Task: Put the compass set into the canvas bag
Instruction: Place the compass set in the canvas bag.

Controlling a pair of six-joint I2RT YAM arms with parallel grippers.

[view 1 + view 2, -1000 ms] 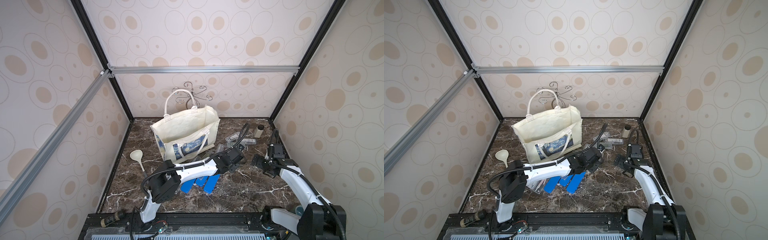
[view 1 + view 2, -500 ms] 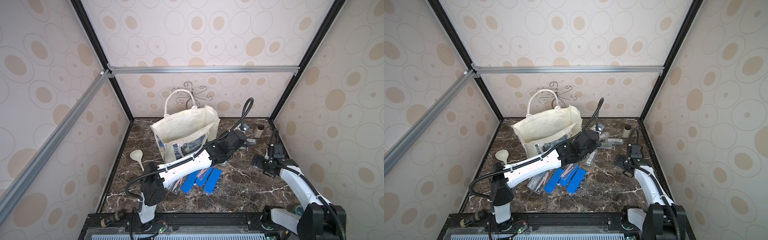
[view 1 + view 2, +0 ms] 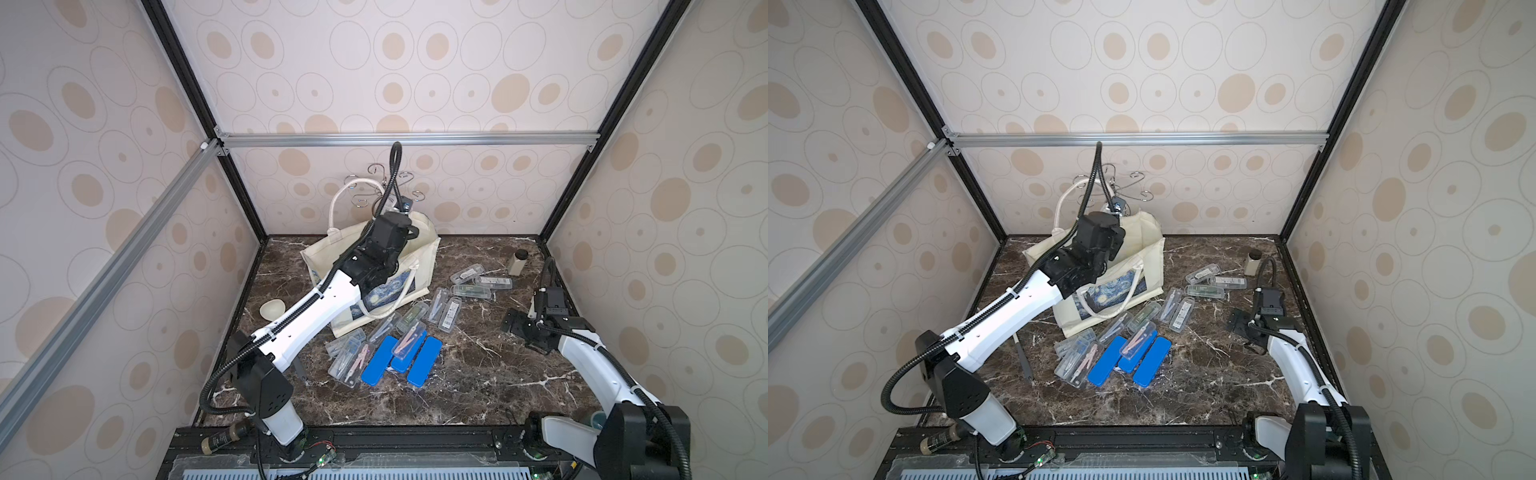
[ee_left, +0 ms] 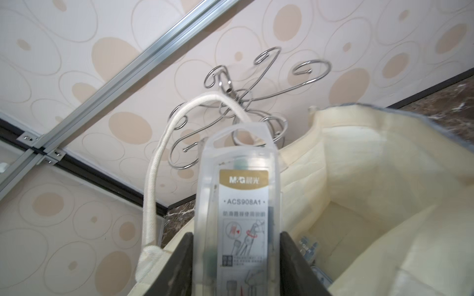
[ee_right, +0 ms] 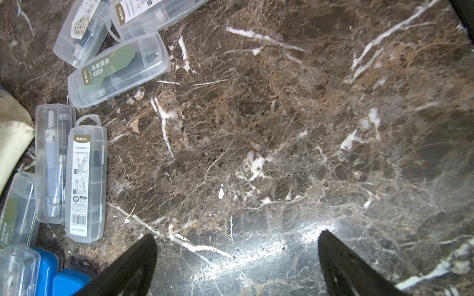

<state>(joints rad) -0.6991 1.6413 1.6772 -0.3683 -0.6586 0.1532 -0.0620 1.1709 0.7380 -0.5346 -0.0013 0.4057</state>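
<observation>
We see the left claw (image 4: 236, 239) pinching one clear compass set (image 4: 243, 194) above the open mouth of the canvas bag (image 4: 359, 179), not yet released, while the right claw (image 5: 237, 237) stands spread over the desk (image 5: 282, 128), where other cases (image 3: 451, 311) remain.

The cream canvas bag (image 4: 384, 179) looks matt woven cloth, the clear oblong compass set case (image 4: 236, 205) smooth frosted plastic, the curly wire hook rack (image 4: 232, 91) shiny metal, the brown marbled tabletop (image 5: 282, 128) glossy.
</observation>
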